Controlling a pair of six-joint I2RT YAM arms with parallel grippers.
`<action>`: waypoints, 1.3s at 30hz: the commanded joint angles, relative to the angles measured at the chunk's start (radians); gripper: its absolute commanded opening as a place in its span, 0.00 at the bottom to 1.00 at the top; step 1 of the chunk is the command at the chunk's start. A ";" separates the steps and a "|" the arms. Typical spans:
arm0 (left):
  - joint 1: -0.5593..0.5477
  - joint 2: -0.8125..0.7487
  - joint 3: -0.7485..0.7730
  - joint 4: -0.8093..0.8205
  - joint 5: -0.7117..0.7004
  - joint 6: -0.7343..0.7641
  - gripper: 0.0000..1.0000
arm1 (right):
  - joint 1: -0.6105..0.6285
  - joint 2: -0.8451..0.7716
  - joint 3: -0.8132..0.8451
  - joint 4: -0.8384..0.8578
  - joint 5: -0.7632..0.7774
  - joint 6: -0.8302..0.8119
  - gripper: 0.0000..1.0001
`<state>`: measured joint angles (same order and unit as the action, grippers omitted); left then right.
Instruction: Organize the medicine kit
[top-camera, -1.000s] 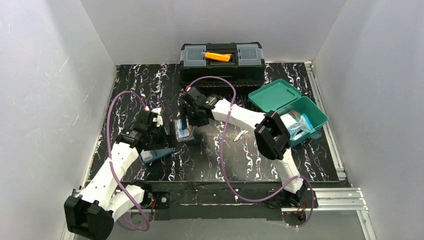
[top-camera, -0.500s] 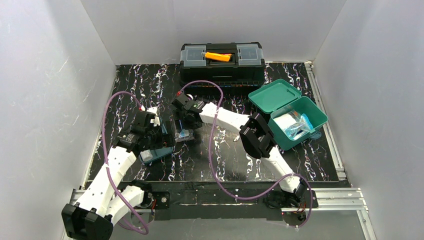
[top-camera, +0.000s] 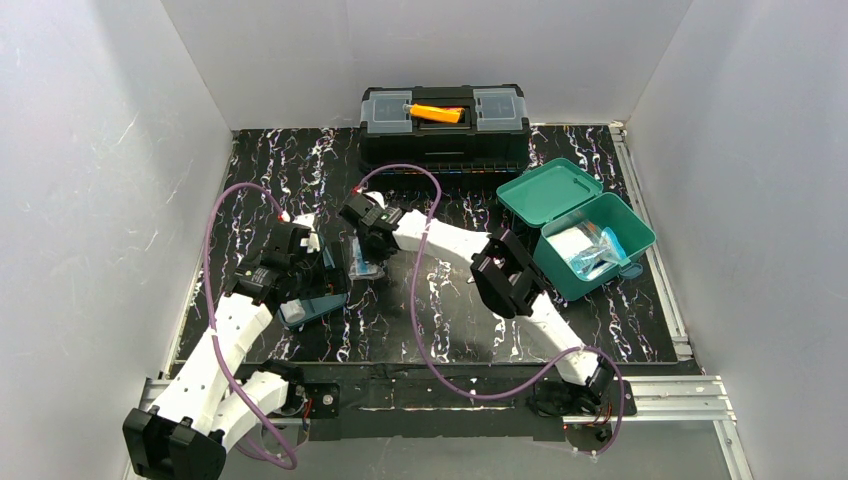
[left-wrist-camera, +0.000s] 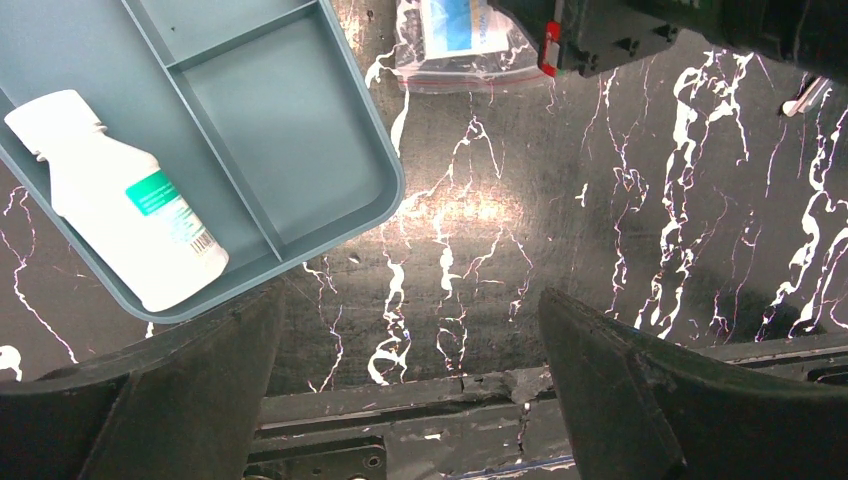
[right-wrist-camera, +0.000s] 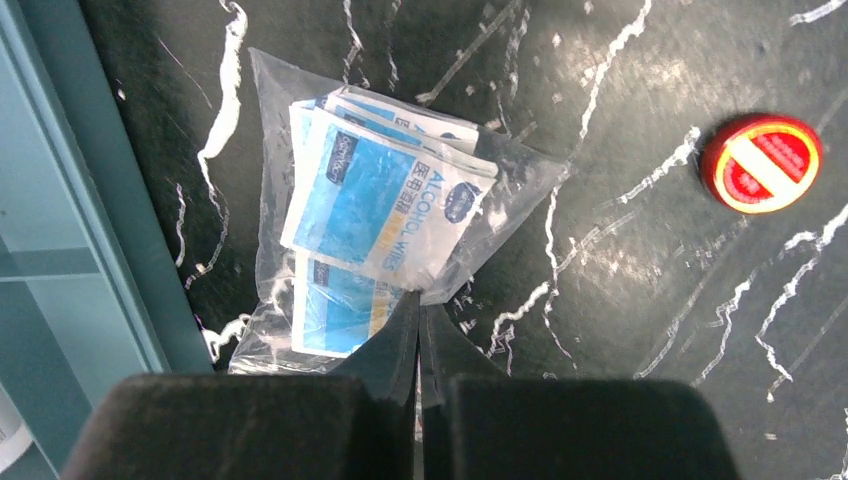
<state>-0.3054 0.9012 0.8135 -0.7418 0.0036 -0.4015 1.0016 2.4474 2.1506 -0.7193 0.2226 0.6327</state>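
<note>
We see a grey-teal divided tray (left-wrist-camera: 280, 130) lying on the black marbled counter (left-wrist-camera: 560, 200), with a white bottle (left-wrist-camera: 120, 195) on its side in one long compartment (green label). Just beyond the tray's corner sits a clear bag of wipes (left-wrist-camera: 455, 40). Above the tray, the left gripper (left-wrist-camera: 410, 380) holds its fingers (left-wrist-camera: 190, 390) wide apart.

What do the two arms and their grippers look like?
The left arm and right arm have white links with black joint housings. A purple cable runs along each. The left gripper and right gripper have black, tapering fingers.
</note>
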 joint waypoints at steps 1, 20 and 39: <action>-0.004 -0.010 0.027 -0.021 -0.004 0.004 0.98 | 0.012 -0.082 -0.142 0.034 0.047 -0.011 0.01; -0.004 0.013 0.027 -0.028 -0.029 0.003 0.98 | 0.007 -0.635 -0.566 0.132 0.154 -0.016 0.01; -0.004 0.052 0.029 -0.030 -0.026 0.003 0.98 | -0.265 -1.301 -0.946 0.050 0.281 -0.024 0.01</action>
<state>-0.3054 0.9447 0.8135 -0.7456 -0.0189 -0.4015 0.8223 1.2560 1.2438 -0.6411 0.4637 0.6209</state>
